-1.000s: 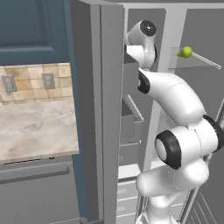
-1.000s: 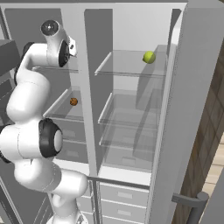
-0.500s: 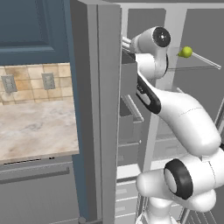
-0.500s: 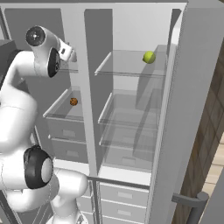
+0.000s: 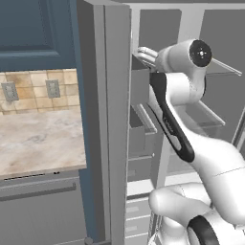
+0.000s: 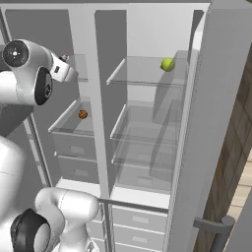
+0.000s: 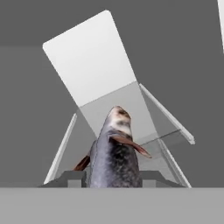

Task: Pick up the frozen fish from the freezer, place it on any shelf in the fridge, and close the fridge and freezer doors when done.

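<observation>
In the hand view the frozen fish (image 7: 114,151), grey with a pale head and brown fins, stands up between my fingers (image 7: 72,178). My gripper (image 7: 114,180) is shut on it. In the right base view my gripper (image 6: 64,60) is high up in front of the freezer (image 6: 74,142), the narrower left half. The fridge (image 6: 147,39) is on the right with a clear glass shelf (image 6: 142,78). Both doors stand open: the freezer door (image 5: 115,119) and the fridge door (image 6: 206,123). My hand (image 5: 143,52) is at the freezer's top bins.
A yellow-green ball (image 6: 168,64) lies on the top fridge shelf. A small orange ball (image 6: 82,114) sits on a freezer shelf. A marble counter (image 5: 38,139) and a dark blue cabinet (image 5: 33,28) lie left of the freezer door. White drawers (image 6: 138,221) fill the unit's bottom.
The arm has swung to the right in the left base view, its upper joint now in front of the fridge side. The grip on the fish has held.
</observation>
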### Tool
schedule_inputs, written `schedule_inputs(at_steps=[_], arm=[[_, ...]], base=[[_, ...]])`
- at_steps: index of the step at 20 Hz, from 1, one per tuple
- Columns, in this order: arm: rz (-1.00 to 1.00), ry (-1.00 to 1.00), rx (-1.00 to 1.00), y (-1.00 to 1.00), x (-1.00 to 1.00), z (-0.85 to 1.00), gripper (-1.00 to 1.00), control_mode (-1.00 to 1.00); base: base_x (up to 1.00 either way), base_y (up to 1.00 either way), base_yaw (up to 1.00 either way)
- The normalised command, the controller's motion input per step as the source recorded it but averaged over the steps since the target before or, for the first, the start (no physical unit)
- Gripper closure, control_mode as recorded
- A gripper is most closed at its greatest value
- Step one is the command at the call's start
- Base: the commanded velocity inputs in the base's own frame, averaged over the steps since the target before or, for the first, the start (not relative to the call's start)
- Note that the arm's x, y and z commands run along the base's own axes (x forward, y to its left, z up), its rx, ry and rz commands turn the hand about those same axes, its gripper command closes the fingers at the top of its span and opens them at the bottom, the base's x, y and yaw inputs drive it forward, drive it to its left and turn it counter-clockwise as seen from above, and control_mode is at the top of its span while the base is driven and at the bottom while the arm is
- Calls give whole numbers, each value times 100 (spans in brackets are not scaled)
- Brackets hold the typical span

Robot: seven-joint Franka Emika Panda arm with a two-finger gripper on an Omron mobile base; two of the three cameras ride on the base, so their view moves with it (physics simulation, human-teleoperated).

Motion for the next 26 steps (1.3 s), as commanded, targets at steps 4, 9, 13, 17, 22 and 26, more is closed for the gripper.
schedule_inputs(at_steps=[4,9,13,17,22,26], arm=[[-7,0,9,-45,-100,0,100,-100],[-7,0,13,-83,-100,0,100,-100],[-1,0,13,-100,-100,0,100,-100],[-4,2,4,-100,-74,1,100,-100],[-5,8,0,-100,21,3,100,-100],[-1,15,0,-85,97,0,100,-100]], base=[[0,0,0],[0,0,0],[0,0,0],[0,0,0],[0,0,0],[0,0,0]])
